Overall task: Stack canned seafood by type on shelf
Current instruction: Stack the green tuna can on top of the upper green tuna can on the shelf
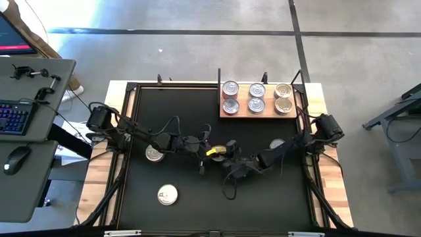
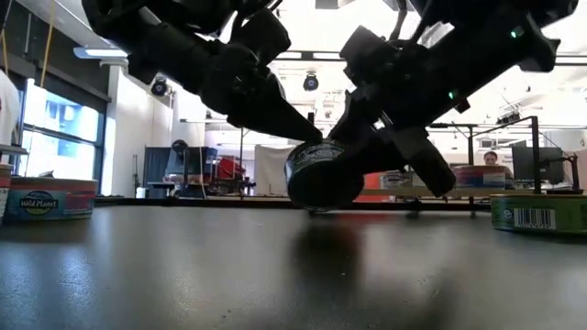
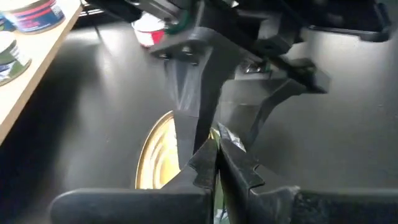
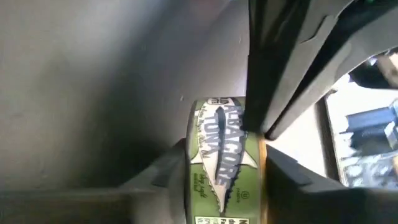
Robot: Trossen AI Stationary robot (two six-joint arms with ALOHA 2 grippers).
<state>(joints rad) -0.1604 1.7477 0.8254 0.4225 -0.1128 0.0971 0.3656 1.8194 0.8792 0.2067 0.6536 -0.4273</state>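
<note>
A green-labelled tuna can (image 1: 216,151) with a gold lid is held on its edge just above the black mat between both grippers; it also shows in the low view (image 2: 321,174). My right gripper (image 1: 230,153) is shut on it. My left gripper (image 1: 202,147) comes from the table's left, fingers shut, tips at the can's upper rim. The wooden shelf (image 1: 243,114) at the far right carries six cans in three pairs. Three more cans lie flat on the mat: one silver (image 1: 154,153), one silver (image 1: 168,195), one red-sided (image 1: 277,143). My left gripper (image 3: 216,155) has its shut fingertips against the can's rim beside the gold lid (image 3: 158,158), slanting down from the table's left. Whether it pinches anything there I cannot tell. My right gripper (image 4: 219,186) pinches the can across its two flat faces, the green side label (image 4: 221,149) showing between the fingers. The fingers come slanting down from the table's right. The can is held tilted in the air, its lowest point (image 2: 321,209) just above the mat.
The black mat (image 1: 197,210) is bordered by a dark frame and wooden table edges. A desk with keyboard and mouse (image 1: 16,118) stands left of the table. Thin black posts rise at the shelf's corners (image 1: 219,76). Bare mat lies near the table's front.
</note>
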